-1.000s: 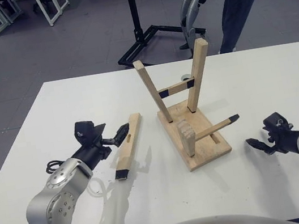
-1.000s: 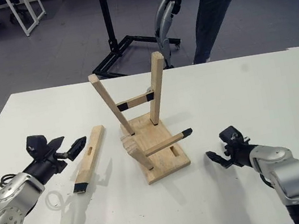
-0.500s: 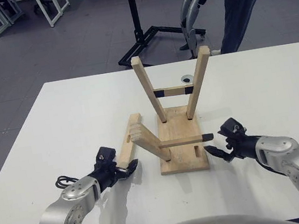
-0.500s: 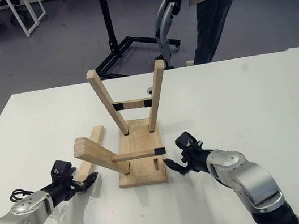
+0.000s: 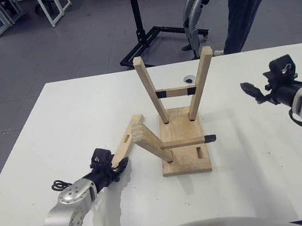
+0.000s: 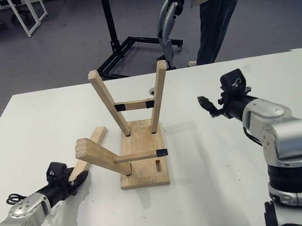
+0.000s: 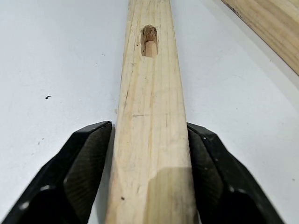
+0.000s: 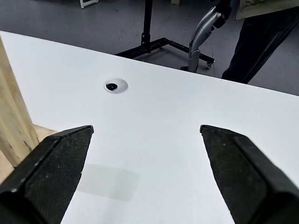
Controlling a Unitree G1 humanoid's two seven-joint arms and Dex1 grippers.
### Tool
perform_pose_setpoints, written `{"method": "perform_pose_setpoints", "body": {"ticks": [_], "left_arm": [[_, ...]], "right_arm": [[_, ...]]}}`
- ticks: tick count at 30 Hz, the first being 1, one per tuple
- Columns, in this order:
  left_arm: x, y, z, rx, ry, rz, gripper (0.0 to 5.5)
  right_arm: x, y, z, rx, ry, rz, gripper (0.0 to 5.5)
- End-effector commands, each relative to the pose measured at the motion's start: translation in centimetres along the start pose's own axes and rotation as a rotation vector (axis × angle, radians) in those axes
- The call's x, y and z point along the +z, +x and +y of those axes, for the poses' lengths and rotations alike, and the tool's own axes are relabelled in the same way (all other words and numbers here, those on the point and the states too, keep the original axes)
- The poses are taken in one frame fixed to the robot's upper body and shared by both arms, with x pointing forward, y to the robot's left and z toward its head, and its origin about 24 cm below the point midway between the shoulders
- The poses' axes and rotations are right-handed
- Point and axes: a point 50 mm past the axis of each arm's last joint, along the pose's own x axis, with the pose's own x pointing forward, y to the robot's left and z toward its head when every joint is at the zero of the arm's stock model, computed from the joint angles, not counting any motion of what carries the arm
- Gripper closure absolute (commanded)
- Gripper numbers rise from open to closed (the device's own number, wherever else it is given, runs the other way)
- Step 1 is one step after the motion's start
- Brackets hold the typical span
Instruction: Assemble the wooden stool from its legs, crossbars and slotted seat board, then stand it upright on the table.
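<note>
Judging from how the parts lie, the stool is roughly half built. The pale, flat rectangular seat board of bare wood (image 5: 185, 158) lies at the middle of the white surface (image 5: 71, 120). Two square-cut pale wooden legs (image 5: 150, 90) rise from its far end and splay slightly outward, joined partway up by a short wooden crossbar with black-capped ends (image 5: 176, 92). A third leg of the same light timber (image 5: 151, 142) leans steeply to the left over the board's near half; it seems not yet seated squarely. A second thin crossbar (image 5: 186, 142) pokes from it toward the right and ends in a free black tip. The fourth, loose wooden leg (image 7: 152, 116) lies flat on the surface at lower left of the board. It shows straight grain, softened edges and a small rough-cut oblong mortise (image 7: 149, 41) on its upper face. The left fingers (image 7: 88, 163), black with ribbed pads, are closed against both sides of its near end. The right fingers (image 8: 56, 163) are spread wide with nothing between them, raised at the right of the frame, well apart from the stool. An open slot (image 5: 197, 152) shows in the board's near right corner. Left to do, by my reckoning, are straightening the third leg, fitting the fourth onto the free crossbar tip and into the board, and turning the stool upright.
</note>
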Motion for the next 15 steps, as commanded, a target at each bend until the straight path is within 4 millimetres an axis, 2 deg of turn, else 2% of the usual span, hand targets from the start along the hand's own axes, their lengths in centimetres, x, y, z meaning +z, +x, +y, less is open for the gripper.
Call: {"method": "perform_pose_setpoints", "body": {"ticks": [1, 3, 4, 6, 8, 11, 12, 15], "left_arm": [[-6.8, -0.3, -0.2, 0.021, -0.127, 0.273, 3.42], [-6.1, 0.0, 0.4, 0.036, -0.125, 0.219, 3.42], [-4.8, 0.2, 0.9, 0.034, -0.135, 0.149, 3.42], [-0.2, 0.7, 2.1, -0.003, -0.171, -0.061, 3.42], [5.9, 0.5, 3.4, -0.083, -0.192, -0.302, 3.43], [14.7, -1.8, 2.9, -0.400, -0.217, -0.654, 3.43], [16.8, -2.7, 2.4, -0.507, -0.211, -0.729, 3.43], [20.1, -4.5, 1.5, -0.717, -0.194, -0.833, 3.43]], "right_arm": [[3.3, -0.2, 0.7, 0.063, 0.095, -0.140, 1.29], [4.3, -0.3, 1.5, 0.164, 0.169, -0.216, 1.29], [4.8, -0.3, 2.0, 0.248, 0.234, -0.244, 1.29], [6.0, -0.3, 3.0, 0.442, 0.362, -0.313, 1.29], [7.1, -0.1, 3.7, 0.605, 0.447, -0.347, 1.29], [7.8, 0.9, 5.2, 0.811, 0.534, -0.313, 1.29], [7.9, 1.3, 5.9, 0.868, 0.554, -0.289, 1.29], [8.4, 2.1, 7.1, 0.974, 0.581, -0.255, 1.29]]}}
